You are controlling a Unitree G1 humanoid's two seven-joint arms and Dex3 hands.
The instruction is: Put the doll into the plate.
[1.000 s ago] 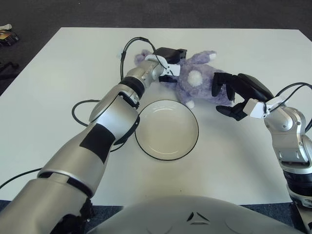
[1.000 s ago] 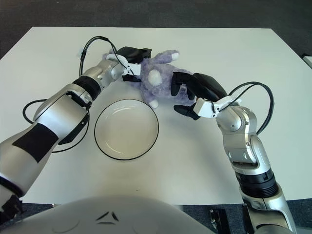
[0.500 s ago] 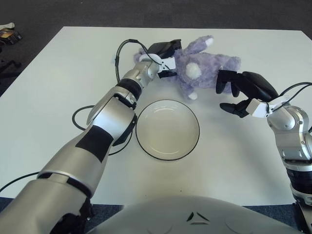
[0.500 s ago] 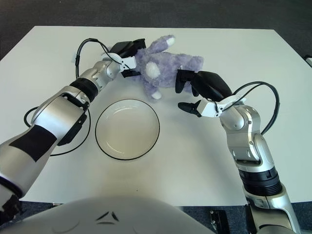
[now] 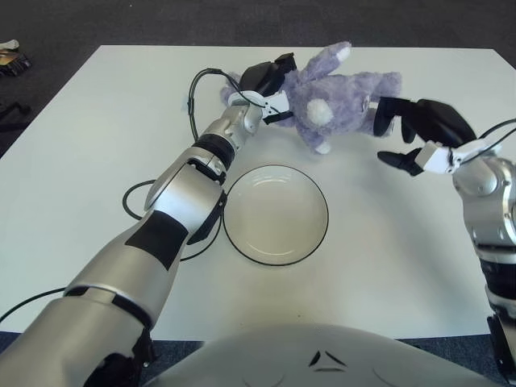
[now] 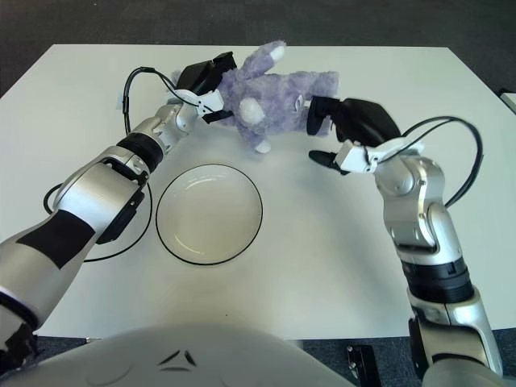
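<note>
The purple plush doll [image 5: 339,95] is stretched between my two hands over the far side of the white table, behind the plate. My left hand [image 5: 270,81] is shut on its left end, by the head. My right hand [image 5: 397,133] has its fingers curled onto the doll's right end, with the thumb lower and a little apart. The white plate [image 5: 276,262] with a thin black rim lies in the middle of the table with nothing in it, nearer to me than the doll.
A black cable [image 5: 133,197] loops on the table beside my left forearm, left of the plate. The table's far edge [image 5: 161,47] runs just behind the doll, with dark floor beyond. Small items [image 5: 11,55] lie on the floor at far left.
My left hand has carried the doll away from me and up, from beside the plate's far rim toward the table's far edge. My right hand has followed it up and to the right.
</note>
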